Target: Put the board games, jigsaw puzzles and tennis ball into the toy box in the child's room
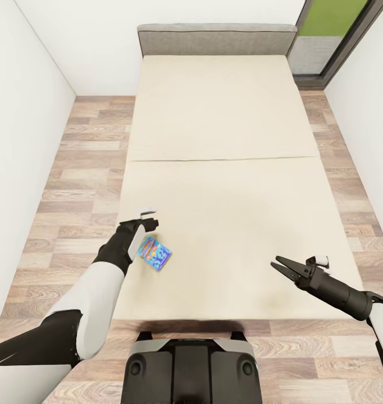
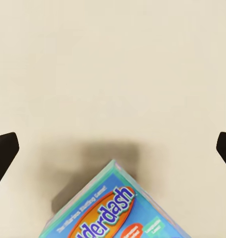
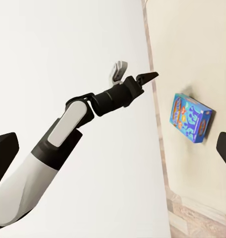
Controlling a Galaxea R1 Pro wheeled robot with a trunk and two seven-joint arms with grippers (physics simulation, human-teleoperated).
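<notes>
Our left pincer [image 1: 148, 223] hangs wide open just above the light-blue board game [image 1: 155, 253] near the bed's [image 1: 225, 168] front left edge. We should centre the fingers across its short sides, then descend squarely. Our right pincer [image 1: 279, 265] waits open, empty.

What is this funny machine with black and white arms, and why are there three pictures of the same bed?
It is a robot with two arms. The big picture comes from a camera on its head, looking down at the bed. The other two come from cameras near each end effector. The left end effector hangs open just above a light-blue board game lying on the mattress. The right end effector is open too, and holds nothing. Nothing is held yet. The right arm's camera looks across at the left arm and the game box.
</notes>
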